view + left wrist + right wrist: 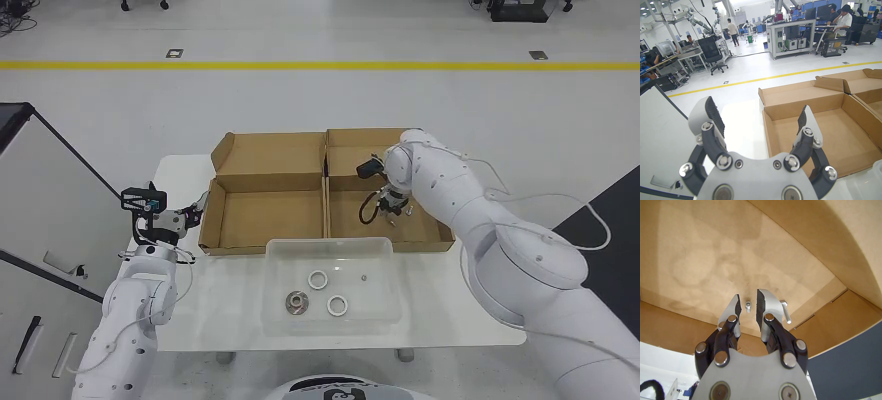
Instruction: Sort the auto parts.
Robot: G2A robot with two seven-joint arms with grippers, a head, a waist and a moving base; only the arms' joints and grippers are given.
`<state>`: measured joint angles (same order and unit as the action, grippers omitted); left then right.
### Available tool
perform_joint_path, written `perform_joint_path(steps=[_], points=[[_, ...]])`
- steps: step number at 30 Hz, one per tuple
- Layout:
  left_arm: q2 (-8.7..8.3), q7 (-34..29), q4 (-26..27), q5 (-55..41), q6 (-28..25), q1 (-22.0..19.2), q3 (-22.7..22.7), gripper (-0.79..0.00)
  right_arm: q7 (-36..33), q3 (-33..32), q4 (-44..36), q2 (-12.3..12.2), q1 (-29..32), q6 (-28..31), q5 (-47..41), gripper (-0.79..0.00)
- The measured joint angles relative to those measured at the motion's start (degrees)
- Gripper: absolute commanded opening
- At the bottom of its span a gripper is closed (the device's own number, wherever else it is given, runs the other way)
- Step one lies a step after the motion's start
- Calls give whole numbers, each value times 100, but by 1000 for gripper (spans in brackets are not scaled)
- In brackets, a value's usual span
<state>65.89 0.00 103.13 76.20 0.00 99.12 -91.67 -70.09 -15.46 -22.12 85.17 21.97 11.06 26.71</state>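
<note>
My right gripper (392, 212) hangs inside the right cardboard box (345, 215), fingers a little apart. In the right wrist view a short socket-head bolt (748, 306) shows in the gap of the gripper (748, 294), touching neither pad. A longer bolt (786, 311) lies on the box floor (715, 256) just beside one finger. My left gripper (195, 212) stands open and empty at the table's left edge, beside the left box (265, 218). Its wrist view shows the gripper (757, 106) facing that empty box (829, 136).
A clear plastic bin (330, 245) sits in front of the boxes, holding two white rings (318, 280) (339, 304), a round metal part (296, 300) and a small piece (364, 276). Both box lids stand open at the back.
</note>
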Motion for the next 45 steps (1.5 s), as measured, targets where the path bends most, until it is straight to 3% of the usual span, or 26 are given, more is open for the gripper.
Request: perform_joint_path(steps=[10, 11, 13, 15, 21, 26, 34, 38, 45], points=[[0, 0, 0, 0, 0, 0, 0, 0, 71, -106, 123, 62, -213, 260, 146, -400], [0, 0, 0, 0, 0, 0, 0, 0, 70, -119, 107, 55, -244, 303, 163, -351], [0, 0, 0, 0, 0, 0, 0, 0, 51, -158, 45, 26, -318, 422, 189, -129], [0, 0, 0, 0, 0, 0, 0, 0, 5, -201, -46, -10, -378, 560, 191, 0], [0, 0, 0, 0, 0, 0, 0, 0, -275, -424, -649, -244, -492, 1039, 99, 0], [0, 0, 0, 0, 0, 0, 0, 0, -685, -711, -1709, -612, -370, 1115, 49, 0], [0, 0, 0, 0, 0, 0, 0, 0, -1707, -1729, -4544, -1599, 502, 569, 192, 0], [0, 0, 0, 0, 0, 0, 0, 0, -1797, -2219, -5735, -2070, 1080, 426, 425, 0], [0, 0, 0, 0, 0, 0, 0, 0, -1790, -2268, -5907, -2141, 1146, 403, 460, 0]])
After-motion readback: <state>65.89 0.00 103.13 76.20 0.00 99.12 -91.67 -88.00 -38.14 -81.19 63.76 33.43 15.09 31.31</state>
